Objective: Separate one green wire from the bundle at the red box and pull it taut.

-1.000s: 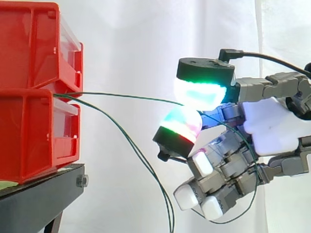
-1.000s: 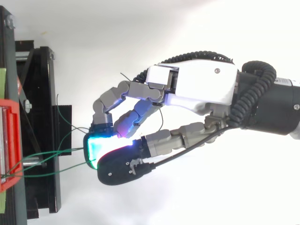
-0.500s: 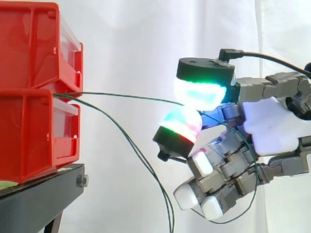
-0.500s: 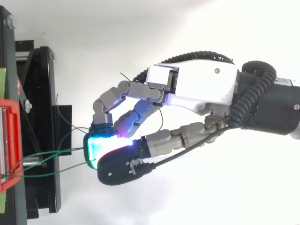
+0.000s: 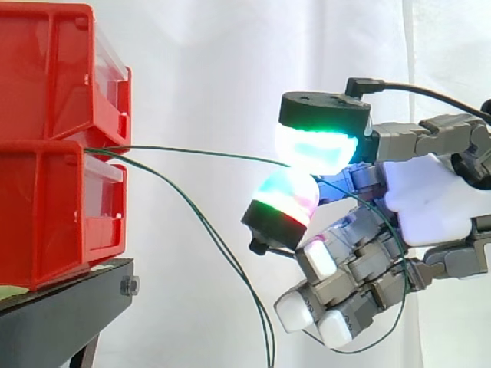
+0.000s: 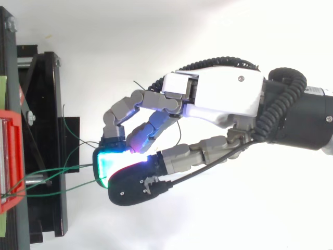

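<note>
Two stacked red boxes point(image 5: 57, 146) stand on a black stand point(image 5: 61, 310) at the left; in the top view the red box point(image 6: 10, 156) lies at the left edge. Thin green wires come out between them. One green wire point(image 5: 199, 152) runs nearly straight and level from the boxes to my hand point(image 5: 426, 199), pinched between two glowing fingertips point(image 5: 314, 146). Other green wires point(image 5: 219, 245) sag down below it. In the top view the hand point(image 6: 218, 99) is right of the stand, with the wires point(image 6: 62, 169) reaching its glowing pads. The other fingers are curled under the palm.
A white curtain point(image 5: 199, 61) hangs behind everything. The black stand's frame point(image 6: 44, 140) runs down the left of the top view. Loose wire loops around the curled fingers point(image 5: 383, 322) below the palm.
</note>
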Controlling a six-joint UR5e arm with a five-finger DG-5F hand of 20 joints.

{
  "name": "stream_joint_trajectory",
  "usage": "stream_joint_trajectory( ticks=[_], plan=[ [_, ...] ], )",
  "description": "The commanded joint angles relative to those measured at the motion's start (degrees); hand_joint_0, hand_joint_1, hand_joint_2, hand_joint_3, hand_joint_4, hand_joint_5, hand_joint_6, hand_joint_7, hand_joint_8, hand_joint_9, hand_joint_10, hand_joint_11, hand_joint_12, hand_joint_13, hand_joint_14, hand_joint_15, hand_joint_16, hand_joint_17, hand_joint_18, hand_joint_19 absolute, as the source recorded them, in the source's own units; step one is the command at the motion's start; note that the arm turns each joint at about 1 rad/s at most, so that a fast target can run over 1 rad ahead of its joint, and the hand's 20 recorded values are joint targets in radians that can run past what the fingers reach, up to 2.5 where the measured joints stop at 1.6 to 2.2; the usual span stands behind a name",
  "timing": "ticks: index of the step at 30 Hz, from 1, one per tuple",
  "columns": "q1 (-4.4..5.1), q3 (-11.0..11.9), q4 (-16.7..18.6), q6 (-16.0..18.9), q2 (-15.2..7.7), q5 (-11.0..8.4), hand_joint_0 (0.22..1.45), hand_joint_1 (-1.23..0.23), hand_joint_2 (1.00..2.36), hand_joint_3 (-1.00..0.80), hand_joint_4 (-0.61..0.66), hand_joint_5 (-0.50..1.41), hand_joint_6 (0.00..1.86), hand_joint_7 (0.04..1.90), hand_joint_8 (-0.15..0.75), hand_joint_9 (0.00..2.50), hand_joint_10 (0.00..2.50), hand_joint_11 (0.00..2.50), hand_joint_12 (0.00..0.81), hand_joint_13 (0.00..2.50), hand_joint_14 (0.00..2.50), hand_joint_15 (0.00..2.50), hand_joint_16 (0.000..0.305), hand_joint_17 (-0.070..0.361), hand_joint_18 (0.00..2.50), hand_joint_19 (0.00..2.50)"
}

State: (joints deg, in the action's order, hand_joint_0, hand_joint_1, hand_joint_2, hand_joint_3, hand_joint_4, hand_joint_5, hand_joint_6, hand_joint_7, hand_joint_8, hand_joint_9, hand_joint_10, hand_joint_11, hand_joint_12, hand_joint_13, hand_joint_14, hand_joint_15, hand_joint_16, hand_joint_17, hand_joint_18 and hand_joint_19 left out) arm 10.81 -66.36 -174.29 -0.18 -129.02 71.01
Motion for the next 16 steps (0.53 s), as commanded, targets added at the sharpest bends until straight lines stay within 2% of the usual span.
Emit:
stream_joint_trajectory(
  ticks=[1, 16],
  plan=[
    [0.0, 0.0, 0.0, 0.0, 0.0, 0.0, 0.6, -0.72, 1.02, -0.05, -0.07, -0.17, 0.89, 1.17, 0.285, 0.86, 0.01, 0.67, 0.346, 0.68, 0.01, 0.34, 0.048, 0.108, 0.7, 0.32],
    [0.0, 0.0, 0.0, 0.0, 0.0, 0.0, 0.6, -0.72, 1.02, -0.05, -0.07, -0.17, 0.89, 1.16, 0.289, 0.86, 0.02, 0.68, 0.348, 0.68, 0.01, 0.34, 0.048, 0.108, 0.7, 0.32]
  ],
)
